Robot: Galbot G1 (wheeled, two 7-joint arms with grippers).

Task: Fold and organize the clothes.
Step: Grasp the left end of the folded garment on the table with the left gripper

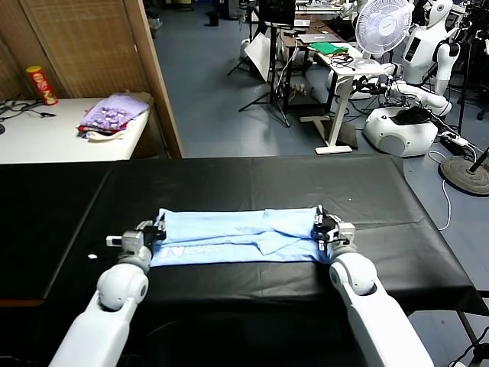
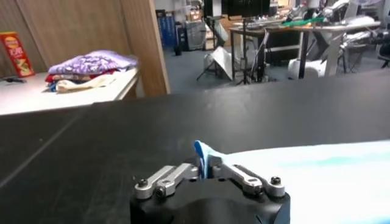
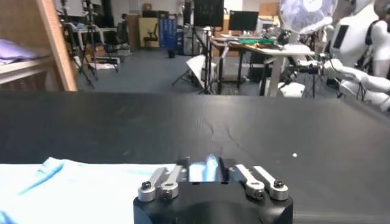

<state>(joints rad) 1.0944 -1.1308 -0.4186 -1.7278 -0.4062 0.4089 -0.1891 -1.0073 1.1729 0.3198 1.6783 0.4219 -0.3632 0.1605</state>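
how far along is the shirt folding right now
Partly done, it seems: the blue T-shirt lies as a long narrow band across the black table, so a lengthwise fold looks made. In hand: the left gripper and right gripper sit at its two ends, each with a bit of blue fabric between its fingers. Left: bringing the ends together into a compact fold and tidying it.
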